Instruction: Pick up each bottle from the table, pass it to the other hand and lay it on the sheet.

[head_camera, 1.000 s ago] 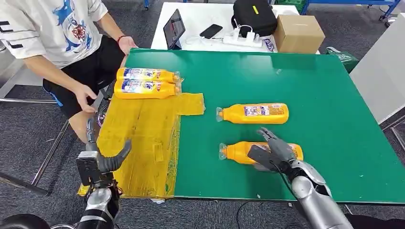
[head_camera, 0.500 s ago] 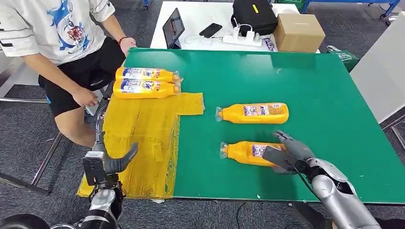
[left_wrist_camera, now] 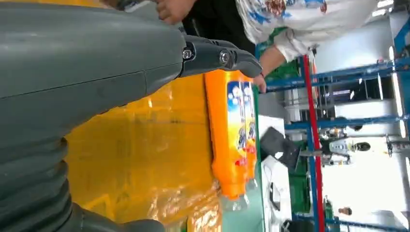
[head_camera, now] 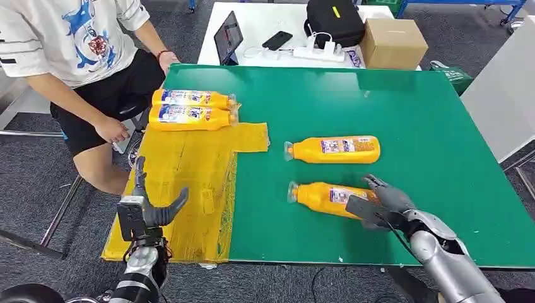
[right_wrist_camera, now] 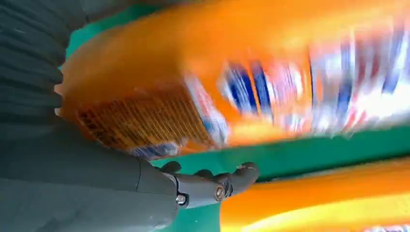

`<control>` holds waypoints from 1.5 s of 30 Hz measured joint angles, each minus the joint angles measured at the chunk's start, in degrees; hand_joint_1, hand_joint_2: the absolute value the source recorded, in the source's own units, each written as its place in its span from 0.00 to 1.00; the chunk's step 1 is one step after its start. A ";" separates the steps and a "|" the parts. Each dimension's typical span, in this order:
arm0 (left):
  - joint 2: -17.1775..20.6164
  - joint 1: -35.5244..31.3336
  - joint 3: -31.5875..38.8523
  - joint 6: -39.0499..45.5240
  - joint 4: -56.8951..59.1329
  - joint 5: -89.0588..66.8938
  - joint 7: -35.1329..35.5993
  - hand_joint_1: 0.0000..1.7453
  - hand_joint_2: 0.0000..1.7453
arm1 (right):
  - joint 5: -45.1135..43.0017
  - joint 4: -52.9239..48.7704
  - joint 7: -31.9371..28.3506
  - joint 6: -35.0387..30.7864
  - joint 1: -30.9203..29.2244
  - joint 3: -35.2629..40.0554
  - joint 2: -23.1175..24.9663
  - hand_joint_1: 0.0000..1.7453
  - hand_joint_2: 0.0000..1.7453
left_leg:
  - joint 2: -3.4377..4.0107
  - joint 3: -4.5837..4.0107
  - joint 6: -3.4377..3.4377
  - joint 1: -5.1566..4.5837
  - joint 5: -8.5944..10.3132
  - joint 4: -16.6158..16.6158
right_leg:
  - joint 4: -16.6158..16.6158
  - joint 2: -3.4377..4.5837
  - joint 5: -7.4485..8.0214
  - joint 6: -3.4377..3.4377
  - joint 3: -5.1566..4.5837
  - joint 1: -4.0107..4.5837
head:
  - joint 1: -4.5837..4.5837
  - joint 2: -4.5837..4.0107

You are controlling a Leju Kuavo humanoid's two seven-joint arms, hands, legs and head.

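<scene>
Here, your right hand (head_camera: 378,205) sits at the base end of the near bottle (head_camera: 325,199), fingers wrapped over the far side and thumb on the near side. Whether it truly grips yet or merely cups the bottle you cannot tell from the head view; the right wrist view is blurred, showing the orange body close against the palm and the fingers beneath it. The bottle lies on the green table (head_camera: 441,126), slightly angled, cap pointing toward the yellow sheet (head_camera: 183,177). Taking it by the base makes sense: it leaves the neck and middle free for the other hand to take.

Your left hand (head_camera: 151,211) waits above the sheet's near part, fingers spread and holding nothing, likely poised to receive the pass.

A second bottle (head_camera: 334,149) lies just beyond the first, apart from it, also with its cap toward the sheet. Two bottles (head_camera: 189,108) rest side by side, touching, at the sheet's far edge, so the job looks about half done. A person (head_camera: 76,57) sits near that corner.
</scene>
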 measured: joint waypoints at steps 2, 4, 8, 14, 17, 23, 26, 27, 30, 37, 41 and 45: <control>-0.17 -0.25 -0.33 -0.07 0.37 0.15 0.11 0.00 1.00 | 0.26 1.81 -0.42 -0.72 -0.92 0.59 1.13 1.00 1.00 | 0.19 0.21 0.00 0.01 -0.12 0.00 | -0.01 0.21 0.00 0.00 0.12 0.01 | 0.00 0.00; -0.31 -0.40 -0.44 -0.17 0.68 0.22 0.15 0.00 1.00 | 0.33 2.92 -0.74 -1.14 -1.44 0.78 1.81 1.00 1.00 | 0.24 0.45 -0.05 0.02 -0.22 -0.01 | -0.02 0.35 -0.01 -0.01 0.30 0.02 | 0.02 0.00; -0.31 -0.54 -0.92 -0.44 1.11 0.35 0.22 0.00 1.00 | 0.44 4.47 -0.96 -1.29 -2.26 1.29 2.60 1.00 1.00 | 0.33 0.64 -0.04 0.02 -0.23 -0.01 | -0.03 0.41 0.00 -0.03 0.43 0.02 | 0.00 0.00; -0.42 -0.51 -1.25 -1.05 1.33 0.81 0.57 0.00 1.00 | -0.11 4.20 -1.66 -3.31 -1.30 1.16 3.43 1.00 1.00 | 0.32 0.69 -0.04 0.03 -0.22 -0.01 | -0.02 0.40 0.01 -0.03 0.48 0.05 | 0.00 0.00; -0.76 -0.24 -1.38 -1.99 1.33 1.49 1.18 0.00 1.00 | -1.45 2.14 -5.62 -7.77 1.14 -0.20 4.63 1.00 1.00 | 0.27 0.60 -0.04 0.03 -0.22 -0.01 | 0.00 0.38 -0.01 -0.01 0.52 0.05 | 0.04 0.00; -1.71 1.36 -2.21 -6.71 0.15 6.27 4.57 0.00 1.00 | -4.83 -7.86 -21.44 -27.63 6.67 -7.22 16.35 1.00 1.00 | 0.18 0.00 -0.08 0.04 -0.04 -0.01 | 0.10 0.33 -0.01 -0.02 -0.12 0.04 | -0.04 0.00; -1.86 1.92 -2.82 -7.19 -0.35 6.99 4.98 0.00 1.00 | -5.38 -11.85 -21.46 -29.24 6.59 -9.90 19.76 1.00 1.00 | 0.06 -0.05 -0.08 0.08 -0.03 -0.01 | 0.11 0.15 -0.05 -0.05 -0.08 0.06 | 0.02 0.00; -1.86 2.03 -2.82 -7.19 -0.55 7.17 5.07 0.00 1.00 | -5.40 -12.60 -21.46 -29.27 6.78 -10.39 20.50 1.00 1.00 | 0.07 -0.10 -0.08 0.06 -0.04 -0.01 | 0.10 0.16 -0.05 -0.04 -0.10 0.05 | -0.02 0.00; -1.86 2.13 -2.91 -7.76 -0.77 7.92 5.33 0.00 1.00 | -6.91 -14.28 -23.17 -30.10 7.55 -11.78 22.38 1.00 1.00 | 0.05 -0.16 -0.07 0.02 -0.04 -0.01 | 0.08 0.15 -0.05 -0.04 -0.14 0.00 | -0.02 0.00; -1.86 2.34 -6.12 -15.22 -1.97 14.74 10.01 0.00 1.00 | -9.18 -23.18 -33.84 -46.60 9.45 -16.22 28.46 1.00 1.00 | -0.04 -0.26 -0.04 -0.02 -0.03 -0.01 | 0.07 0.07 -0.05 -0.04 -0.25 -0.03 | -0.02 0.00; -1.77 2.76 -9.51 -22.21 -3.92 19.50 12.18 0.00 1.00 | -8.81 -26.26 -35.30 -47.47 10.84 -17.16 29.99 1.00 1.00 | -0.04 -0.28 -0.04 -0.01 -0.04 -0.01 | 0.07 0.08 -0.05 -0.04 -0.25 -0.02 | 0.00 0.00; -0.86 4.25 -12.92 -30.08 -7.63 22.95 13.00 0.00 1.00 | -9.90 -25.78 -35.43 -41.43 12.62 -17.09 30.75 1.00 1.00 | -0.04 -0.29 -0.04 0.01 -0.05 -0.02 | 0.07 0.08 -0.05 -0.03 -0.25 -0.01 | 0.00 0.00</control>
